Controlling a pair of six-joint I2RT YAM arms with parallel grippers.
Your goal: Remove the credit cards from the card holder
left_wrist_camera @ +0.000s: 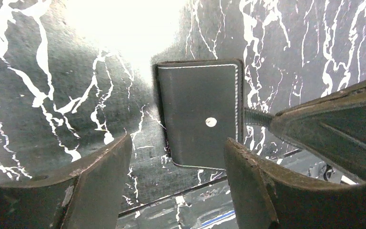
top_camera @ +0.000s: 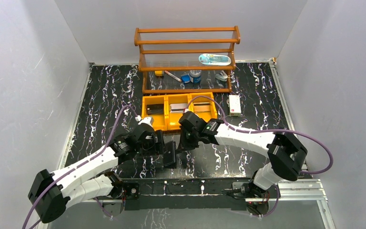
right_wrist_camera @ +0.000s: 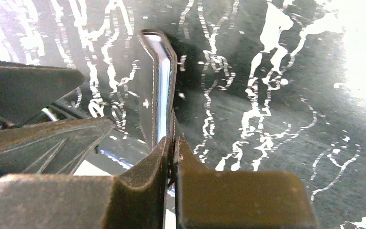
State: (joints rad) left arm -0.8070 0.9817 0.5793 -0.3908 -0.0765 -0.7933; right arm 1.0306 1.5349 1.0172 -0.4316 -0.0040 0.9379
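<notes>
Card holder [top_camera: 170, 153] is folded shut and stands on edge, mid-tabletop [top_camera: 100, 95] toward the near edge. Can't tell if it rests on the surface or is lifted. Right gripper [right_wrist_camera: 171, 143]: fingers [right_wrist_camera: 143, 181] pressed together on one edge of the card holder, pinching it. A pale blue strip shows between the black covers. Left gripper [left_wrist_camera: 177, 145]: fingers [left_wrist_camera: 100, 181] spread wide, facing the snap-button side, gripping nothing. Yellow bin tray [top_camera: 144, 112] is just beyond, with the wooden shelf [top_camera: 186, 43] at the far edge.
</notes>
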